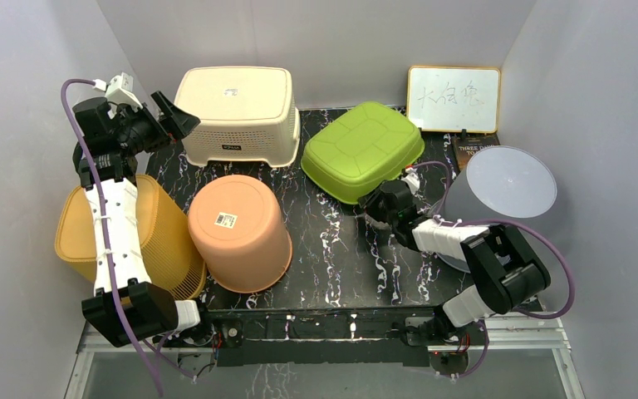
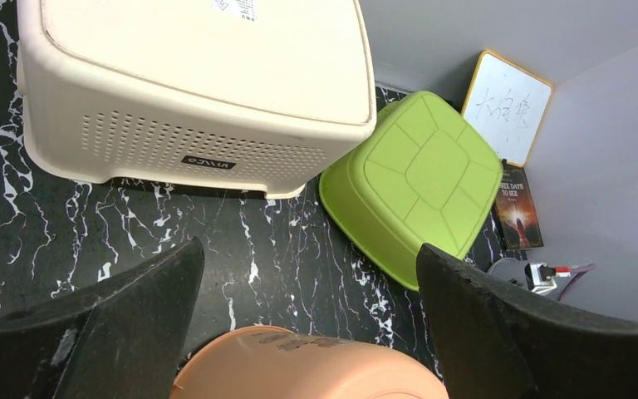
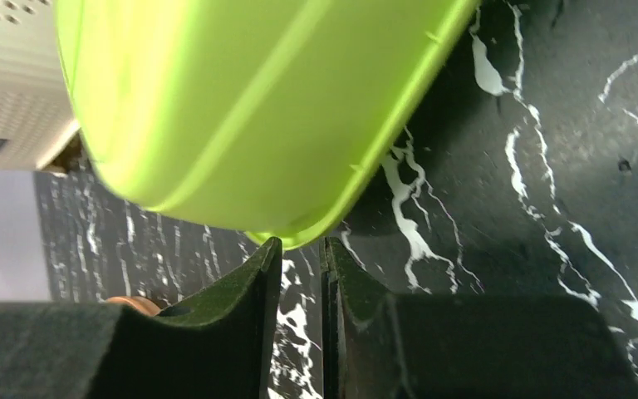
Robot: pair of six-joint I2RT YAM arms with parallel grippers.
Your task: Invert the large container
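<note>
A lime-green basin (image 1: 364, 150) sits bottom-up and tilted at the back middle of the black marble table (image 1: 341, 258). It also shows in the left wrist view (image 2: 428, 179) and fills the top of the right wrist view (image 3: 241, 108). My right gripper (image 1: 371, 202) is at its near rim. In the right wrist view the gripper (image 3: 301, 243) is nearly shut, and the rim's edge sits between the tips. My left gripper (image 1: 181, 112) is wide open and empty, held high at the back left. In the left wrist view the orange bucket shows between the gripper's fingers.
A cream perforated basket (image 1: 237, 112) stands upside down at the back left. An orange bucket (image 1: 239, 233) is bottom-up at front centre. A yellow basket (image 1: 162, 241) lies under the left arm. A grey bucket (image 1: 507, 187), a whiteboard (image 1: 453, 98) and a book (image 1: 473, 151) are at the right.
</note>
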